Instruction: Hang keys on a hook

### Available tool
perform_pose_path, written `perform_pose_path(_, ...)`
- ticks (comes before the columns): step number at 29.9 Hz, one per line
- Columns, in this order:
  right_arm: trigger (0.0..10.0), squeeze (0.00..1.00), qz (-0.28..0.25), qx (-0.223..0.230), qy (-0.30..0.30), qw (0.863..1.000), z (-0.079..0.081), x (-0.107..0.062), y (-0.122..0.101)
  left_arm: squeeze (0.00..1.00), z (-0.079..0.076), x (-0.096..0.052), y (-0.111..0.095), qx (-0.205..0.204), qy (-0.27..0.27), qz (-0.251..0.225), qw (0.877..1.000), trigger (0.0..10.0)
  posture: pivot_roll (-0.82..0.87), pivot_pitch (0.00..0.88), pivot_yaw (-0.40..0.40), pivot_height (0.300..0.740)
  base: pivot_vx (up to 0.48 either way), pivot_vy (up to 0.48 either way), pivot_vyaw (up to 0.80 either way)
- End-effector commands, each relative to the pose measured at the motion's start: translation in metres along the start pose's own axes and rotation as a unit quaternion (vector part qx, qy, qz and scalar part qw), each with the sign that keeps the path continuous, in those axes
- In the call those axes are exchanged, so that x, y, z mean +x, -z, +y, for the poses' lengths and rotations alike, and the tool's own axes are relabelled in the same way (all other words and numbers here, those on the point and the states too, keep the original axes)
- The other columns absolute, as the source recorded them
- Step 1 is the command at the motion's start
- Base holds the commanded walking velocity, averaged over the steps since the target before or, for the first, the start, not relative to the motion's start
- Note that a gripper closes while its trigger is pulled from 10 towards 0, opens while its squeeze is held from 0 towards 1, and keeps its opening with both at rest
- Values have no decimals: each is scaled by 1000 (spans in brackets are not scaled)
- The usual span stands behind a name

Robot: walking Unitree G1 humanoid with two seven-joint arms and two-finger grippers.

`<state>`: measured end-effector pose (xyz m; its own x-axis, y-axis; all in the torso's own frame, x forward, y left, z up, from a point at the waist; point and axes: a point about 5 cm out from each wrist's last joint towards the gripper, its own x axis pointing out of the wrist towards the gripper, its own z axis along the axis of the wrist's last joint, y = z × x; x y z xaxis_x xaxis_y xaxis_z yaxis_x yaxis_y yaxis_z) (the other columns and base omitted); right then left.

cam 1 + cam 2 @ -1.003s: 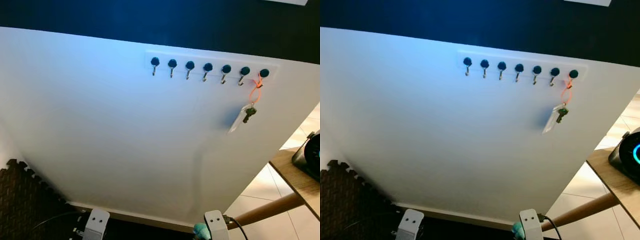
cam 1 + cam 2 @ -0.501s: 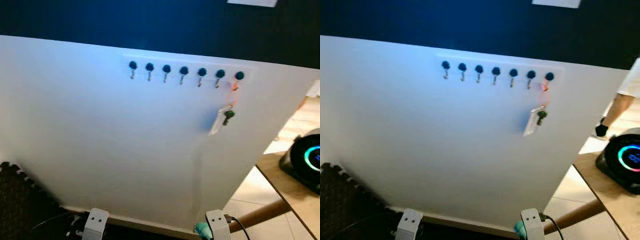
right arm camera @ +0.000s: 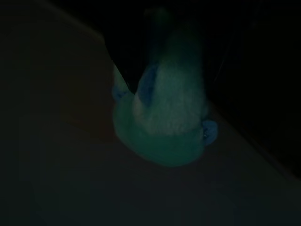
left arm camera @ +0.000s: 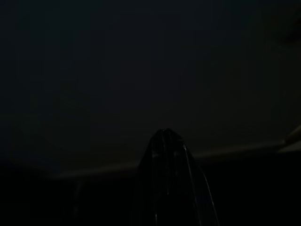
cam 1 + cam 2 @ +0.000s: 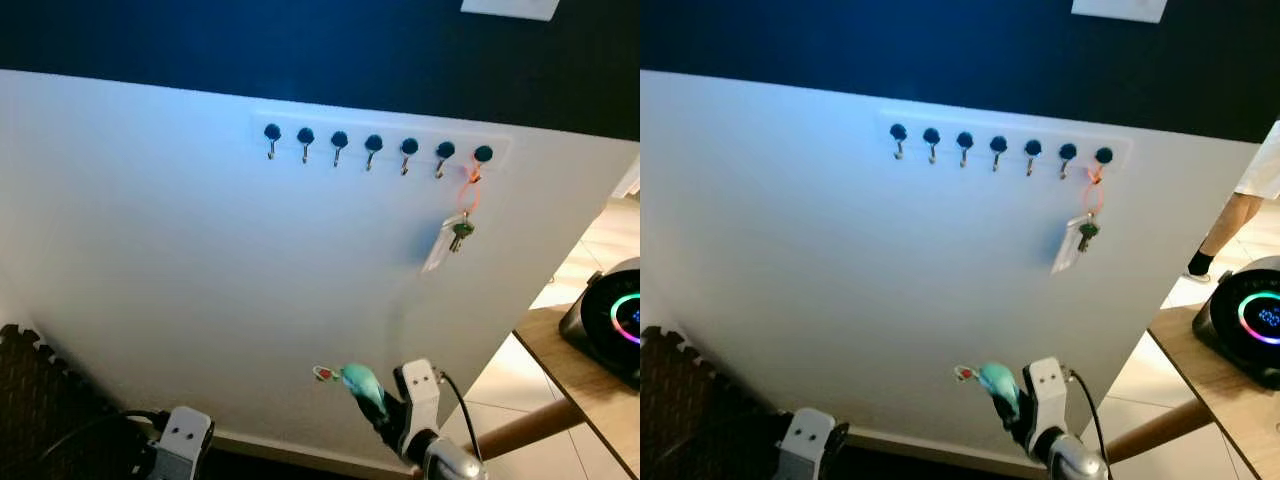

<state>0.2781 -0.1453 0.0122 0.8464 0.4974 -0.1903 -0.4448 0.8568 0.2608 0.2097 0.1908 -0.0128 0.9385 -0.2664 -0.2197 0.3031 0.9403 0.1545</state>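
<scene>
A white panel carries a row of hooks; a set of keys hangs by an orange loop from the rightmost hook. Low before the panel, the right gripper is clenched on a teal keychain. The left gripper is rising, fingers seemingly together.

At the bottom of the frame, the right gripper has black fingers below a white block with two dark dots, a black cable, a silver arm. The left wrist block looks similar, perhaps.
</scene>
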Motion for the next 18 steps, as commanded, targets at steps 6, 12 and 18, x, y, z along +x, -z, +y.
perform_pose_path(6, 10000, 0, -39, 46, -108, 992, 11, -2, -21, 0, 9, 0, -27, -7, -23, -86, 996, 10000, 96, 59, -57, 740, 0, 0, 0)
perform_pose_path(12, 10000, 0, -88, 101, -283, 950, 29, -20, -64, 0, 12, 6, -77, -34, -47, -202, 978, 10000, 100, 68, -64, 740, 0, 0, 0)
perform_pose_path(18, 10000, 0, -162, 168, -371, 899, 34, -41, -112, 0, 20, 6, -94, -29, -62, -235, 969, 10000, 98, 72, -64, 740, 0, 0, 0)
